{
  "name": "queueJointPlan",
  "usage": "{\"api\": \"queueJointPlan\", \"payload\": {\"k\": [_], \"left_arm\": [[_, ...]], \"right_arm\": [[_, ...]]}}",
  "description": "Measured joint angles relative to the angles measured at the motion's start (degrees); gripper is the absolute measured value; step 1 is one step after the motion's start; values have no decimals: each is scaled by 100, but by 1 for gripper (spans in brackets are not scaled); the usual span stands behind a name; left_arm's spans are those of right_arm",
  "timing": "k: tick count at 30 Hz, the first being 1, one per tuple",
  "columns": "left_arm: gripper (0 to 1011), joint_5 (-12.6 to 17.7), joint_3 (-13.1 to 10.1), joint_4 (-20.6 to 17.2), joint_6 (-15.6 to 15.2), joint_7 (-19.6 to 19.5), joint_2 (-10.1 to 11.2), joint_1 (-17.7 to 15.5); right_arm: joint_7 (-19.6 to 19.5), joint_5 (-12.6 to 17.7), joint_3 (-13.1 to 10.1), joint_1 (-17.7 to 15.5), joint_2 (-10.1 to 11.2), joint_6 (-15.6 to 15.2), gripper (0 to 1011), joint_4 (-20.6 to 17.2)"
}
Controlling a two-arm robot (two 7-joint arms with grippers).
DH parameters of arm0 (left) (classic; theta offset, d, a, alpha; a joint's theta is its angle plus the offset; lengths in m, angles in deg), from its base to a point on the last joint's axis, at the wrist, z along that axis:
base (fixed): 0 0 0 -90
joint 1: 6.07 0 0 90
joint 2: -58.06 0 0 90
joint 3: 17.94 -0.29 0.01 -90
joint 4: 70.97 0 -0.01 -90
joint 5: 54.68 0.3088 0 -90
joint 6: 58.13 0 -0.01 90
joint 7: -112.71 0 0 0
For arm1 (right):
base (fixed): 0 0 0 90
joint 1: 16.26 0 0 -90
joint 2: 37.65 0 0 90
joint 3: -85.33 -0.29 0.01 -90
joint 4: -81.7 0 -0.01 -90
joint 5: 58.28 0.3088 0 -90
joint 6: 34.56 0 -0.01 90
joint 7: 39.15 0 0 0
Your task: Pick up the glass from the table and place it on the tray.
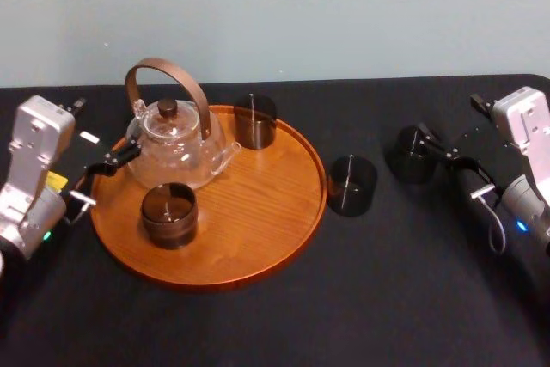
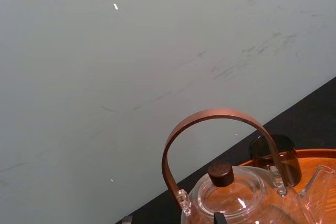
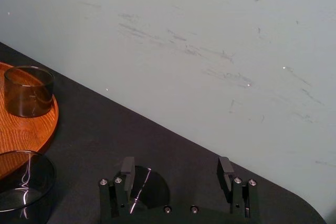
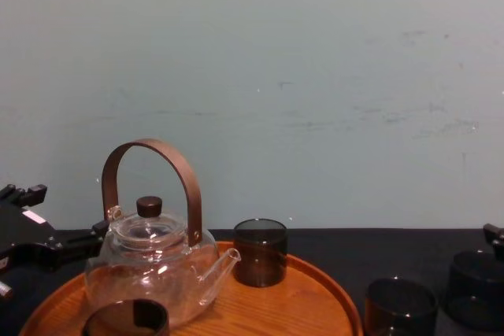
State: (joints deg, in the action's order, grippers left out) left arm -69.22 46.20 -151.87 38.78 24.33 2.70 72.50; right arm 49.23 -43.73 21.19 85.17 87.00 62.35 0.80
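Right of the tray [image 1: 284, 238], right gripper [image 3: 176, 167] gapes at the outer glass [image 1: 411, 156]; left gripper [image 1: 116, 161] hangs beside teapot [image 1: 176, 143].

The left arm [image 1: 30, 180] comes in low from the robot's left side. Ahead of its wrist, the left gripper [image 1: 103, 176] points forward and inward, jaws spread wide. The right arm [image 1: 528, 169] mirrors it from the right. The right gripper [image 1: 454, 165] also sits low and angles inward, its two black fingers [image 3: 127, 167] parted wide and parallel ahead of the palm.
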Motion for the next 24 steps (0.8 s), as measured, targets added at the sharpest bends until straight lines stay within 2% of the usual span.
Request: {"api": "queueJointPlan", "payload": {"k": [21,24], "left_arm": [[1001,0,0,0,0,0,0,0],[1001,0,0,0,0,0,0,0]], "right_arm": [[0,0,0,0,0,0,1002,0],[136,71,-66,-53,8,-1,1002,-68]]}}
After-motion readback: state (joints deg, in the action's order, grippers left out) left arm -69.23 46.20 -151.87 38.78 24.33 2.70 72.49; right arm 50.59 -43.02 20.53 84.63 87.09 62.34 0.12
